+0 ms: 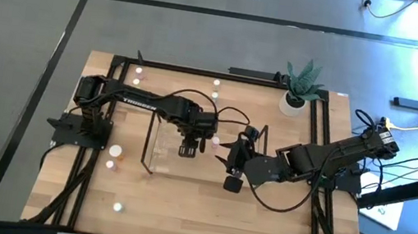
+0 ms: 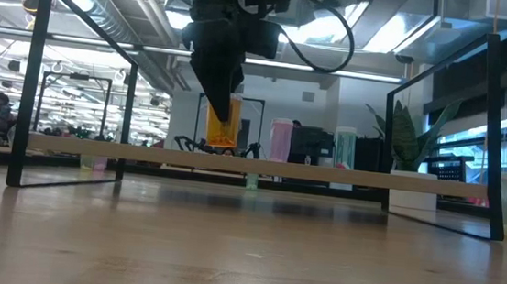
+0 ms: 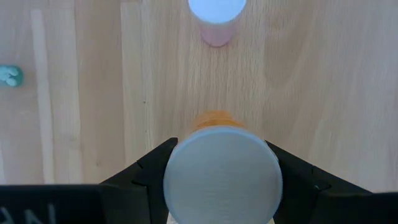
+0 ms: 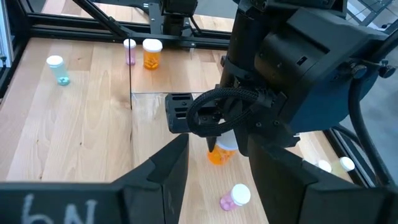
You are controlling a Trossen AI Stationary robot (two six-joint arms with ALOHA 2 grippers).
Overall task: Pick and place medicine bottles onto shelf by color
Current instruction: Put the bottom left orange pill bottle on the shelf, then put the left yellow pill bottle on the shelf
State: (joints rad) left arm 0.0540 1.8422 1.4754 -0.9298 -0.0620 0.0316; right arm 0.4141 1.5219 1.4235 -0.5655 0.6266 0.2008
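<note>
Orange bottle (image 3: 219, 167) sits clamped in my left gripper (image 1: 188, 149), held upright above the clear shelf (image 1: 154, 161) near the table's (image 1: 178, 212) middle, a pink bottle (image 3: 216, 22) just beyond, while my right gripper (image 1: 235, 156) waits alongside, jaws apart and empty.

White "TROSSEN" lettering along the dark left arm's upper link (image 1: 135, 99), at about nine o'clock from the table's centre
</note>
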